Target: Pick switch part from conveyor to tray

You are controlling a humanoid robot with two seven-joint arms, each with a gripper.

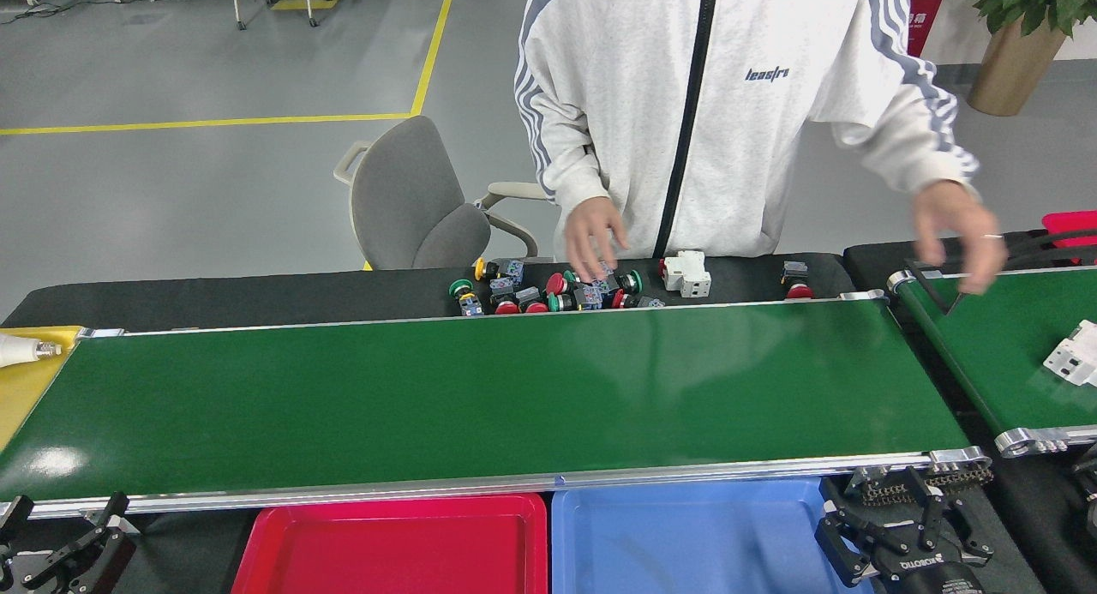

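The conveyor runs wide and flat across the middle of the view, its dark-green belt bare between silver rails. At 12 o'clock from it a person in a pale striped jacket stands behind the black tabletop that borders the belt's far edge. To the right, at 3 o'clock, a smaller green belt angles away, crossed near its top by black cables.

Below the conveyor, at 6 o'clock, sit a red tray and just to its right a blue tray, touching side by side. A grey chair stands at 11 o'clock behind the tabletop.

The right claw shows at 5 o'clock, dark fingers spread and holding nothing. The left claw peeks in at 7 o'clock; it is open.

One of the person's hands hovers over a heap of coloured push-button switch parts on the tabletop at 12 o'clock, beyond the belt's far rail. The other hand hangs over the smaller belt's top end. A white switch part rests on the tabletop just right of the heap, and another white part lies on the smaller belt.
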